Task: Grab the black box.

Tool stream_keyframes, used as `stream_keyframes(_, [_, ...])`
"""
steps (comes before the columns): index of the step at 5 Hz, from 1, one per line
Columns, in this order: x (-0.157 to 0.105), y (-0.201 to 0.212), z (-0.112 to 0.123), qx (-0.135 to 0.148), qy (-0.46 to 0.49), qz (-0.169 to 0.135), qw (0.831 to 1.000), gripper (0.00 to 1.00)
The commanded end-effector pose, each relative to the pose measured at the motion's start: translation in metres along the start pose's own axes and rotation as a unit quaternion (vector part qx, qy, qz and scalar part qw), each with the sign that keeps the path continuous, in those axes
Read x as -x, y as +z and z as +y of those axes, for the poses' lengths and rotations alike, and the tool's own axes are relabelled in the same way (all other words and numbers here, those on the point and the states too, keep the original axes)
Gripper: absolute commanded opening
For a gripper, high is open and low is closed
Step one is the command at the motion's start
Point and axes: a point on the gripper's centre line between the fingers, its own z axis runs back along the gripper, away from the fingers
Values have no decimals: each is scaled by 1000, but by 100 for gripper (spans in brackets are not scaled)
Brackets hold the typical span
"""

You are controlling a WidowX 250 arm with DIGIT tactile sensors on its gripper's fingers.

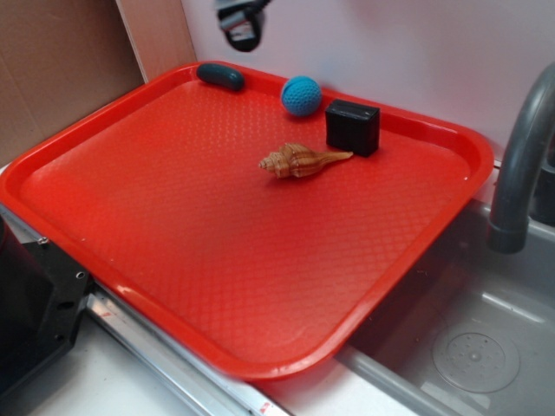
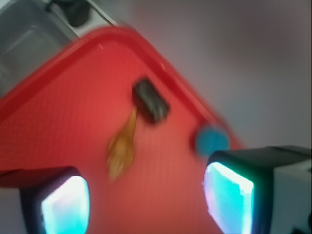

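Observation:
The black box [image 1: 352, 126] stands upright near the far right edge of the red tray [image 1: 113, 139], just behind the seashell [image 1: 301, 160] and right of the blue ball [image 1: 301, 95]. My gripper [image 1: 240, 24] hangs high above the tray's far left corner, well away from the box. The wrist view is blurred; in it the black box [image 2: 151, 101] lies far ahead of my gripper [image 2: 146, 202], whose glowing pads [image 2: 66, 207] stand wide apart with the seashell in view between them. It is open and holds nothing.
A dark teal oblong thing [image 1: 220, 76] lies at the tray's far left corner, below the gripper. A grey faucet [image 1: 519, 165] and a sink basin [image 1: 473, 338] are on the right. A wall runs close behind the tray.

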Motion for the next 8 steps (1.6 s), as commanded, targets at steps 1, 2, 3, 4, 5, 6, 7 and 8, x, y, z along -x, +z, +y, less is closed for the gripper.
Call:
stream_keyframes(1, [-51,-51,38,48,-64,-14,997,100])
stream_keyframes(2, [-23,-76,20,47,-52,11,997,100])
stream_keyframes(3, [-2,-67,5,3,-49,8,999,100])
stream_keyframes(4, [11,-55,-3,-40,-50,8,998,100])
stream_keyframes(5, [14,-62,-1,-41,-37,17,998,100])
stream_keyframes(6, [15,-50,-1,-47,-37,0,998,100])
stream_keyframes(7, [15,-50,-1,-47,-37,0,998,100])
stream_keyframes(8, [15,-50,-1,-47,-37,0,998,100])
